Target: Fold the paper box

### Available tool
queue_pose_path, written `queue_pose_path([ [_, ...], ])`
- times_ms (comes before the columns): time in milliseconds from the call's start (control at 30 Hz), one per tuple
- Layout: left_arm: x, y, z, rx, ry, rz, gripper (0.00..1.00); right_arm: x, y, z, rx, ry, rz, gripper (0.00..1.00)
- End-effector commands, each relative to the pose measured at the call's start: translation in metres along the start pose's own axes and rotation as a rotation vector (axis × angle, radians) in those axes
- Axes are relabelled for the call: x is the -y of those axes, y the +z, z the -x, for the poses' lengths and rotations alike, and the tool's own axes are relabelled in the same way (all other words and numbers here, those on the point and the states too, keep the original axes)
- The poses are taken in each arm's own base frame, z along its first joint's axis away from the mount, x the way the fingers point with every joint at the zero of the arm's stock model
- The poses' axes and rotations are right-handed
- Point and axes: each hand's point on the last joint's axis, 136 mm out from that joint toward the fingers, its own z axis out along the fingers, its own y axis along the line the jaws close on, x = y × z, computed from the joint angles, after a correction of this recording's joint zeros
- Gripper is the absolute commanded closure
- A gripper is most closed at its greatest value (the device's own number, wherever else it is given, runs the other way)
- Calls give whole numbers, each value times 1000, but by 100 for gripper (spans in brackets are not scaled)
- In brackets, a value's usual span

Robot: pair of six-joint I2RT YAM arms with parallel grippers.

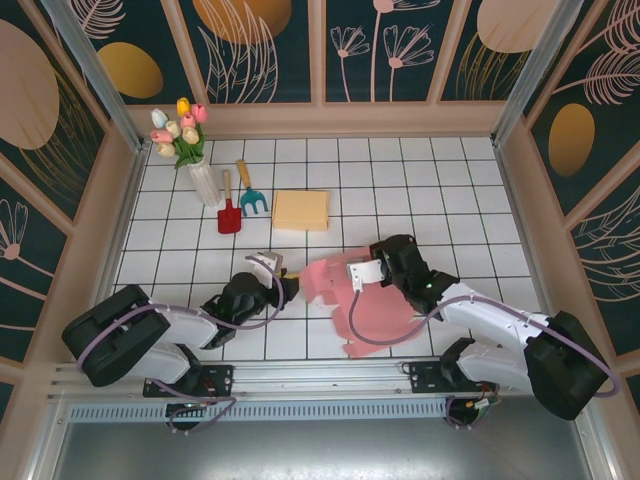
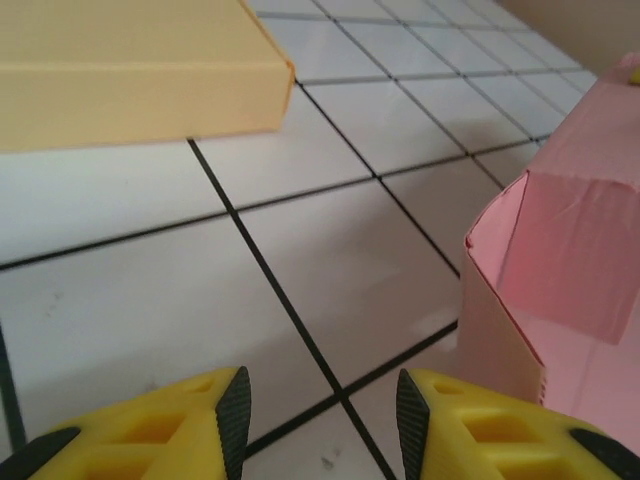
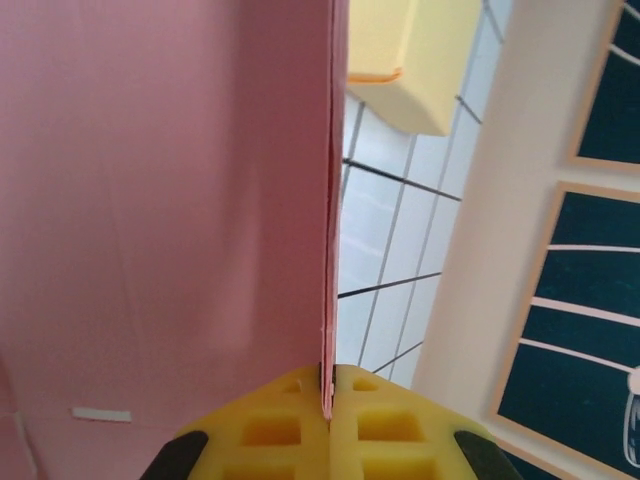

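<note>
covering part of the pink paper box [image 1: 345,305] with the right gripper [image 1: 358,280], in the lower middle of the top view. cutting off most of the pink paper box [image 3: 160,200] at the left of the right wrist view, so hard telling its full shape. pinching its thin edge at the bottom middle there, fingers [image 3: 400,425] pressed together on the paper. spreading the left gripper [image 1: 292,290] apart just left of the box, over the white tiled table [image 2: 330,250], not touching the pink corner. lying higher up, near the middle: a yellow box [image 1: 300,210]. standing at upper left: a vase of tulips [image 1: 190,140], with a red shovel [image 1: 229,215] and a teal rake [image 1: 252,198] beside it.
</note>
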Motion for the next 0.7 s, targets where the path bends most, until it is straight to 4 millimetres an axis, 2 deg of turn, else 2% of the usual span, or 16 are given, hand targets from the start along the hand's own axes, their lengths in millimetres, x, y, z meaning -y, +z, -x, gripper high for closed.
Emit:
queue_pose_path([
  [0, -24, -14, 20, 108, -45, 139, 54, 43, -9, 19, 76, 86, -155, 100],
  [100, -56, -33, 25, 174, -71, 307, 55, 55, -12, 30, 118, 117, -208, 100],
  [167, -64, -43, 27, 198, -71, 350, 55, 56, -11, 33, 127, 127, -215, 100],
  [333, -61, -55, 28, 222, -57, 317, 54, 40, -2, 35, 95, 72, -198, 100],
  [433, -61, -57, 26, 228, -44, 306, 53, 22, 4, 32, 74, 43, -160, 100],
  [567, -54, -51, 21, 205, -26, 262, 53, -8, 14, 20, 4, -35, -80, 100],
  [667, -49, -42, 14, 167, -15, 235, 53, -23, 17, 15, -19, -63, -23, 100],
])
